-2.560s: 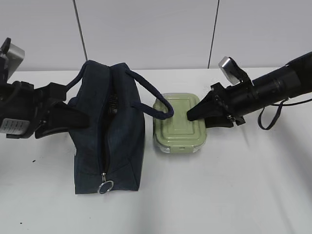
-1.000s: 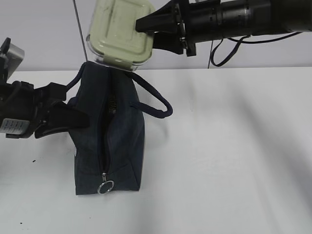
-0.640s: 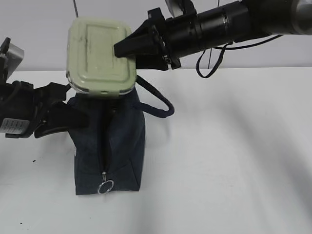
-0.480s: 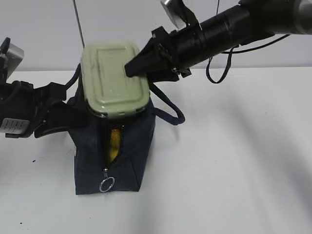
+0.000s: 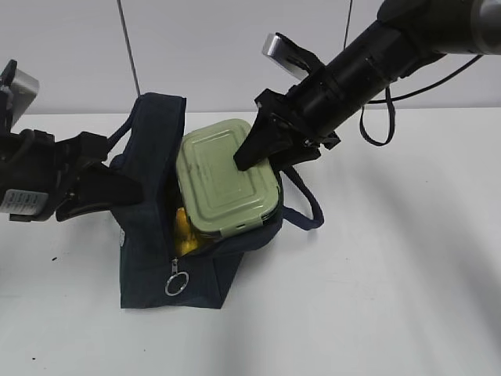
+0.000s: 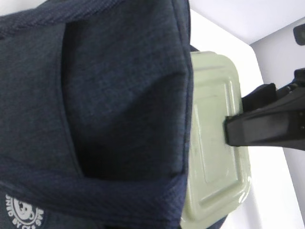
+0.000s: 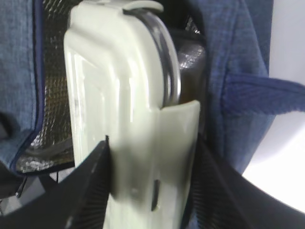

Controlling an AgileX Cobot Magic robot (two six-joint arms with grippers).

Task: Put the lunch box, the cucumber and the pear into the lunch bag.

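Right tool [image 5: 262, 153] clamps the lunch box [image 5: 225, 178], tilted half inside the open lunch bag [image 5: 149, 235]; left tool [image 5: 117, 188], jaws pressed together, pinches the bag's side wall.

A white tabletop [image 5: 376, 290] is filling the lower scene, with soft shadows lying across it and a few tiny dark specks near its left edge. Behind it, a pale wall [image 5: 235, 47] is showing two thin dark vertical seams.
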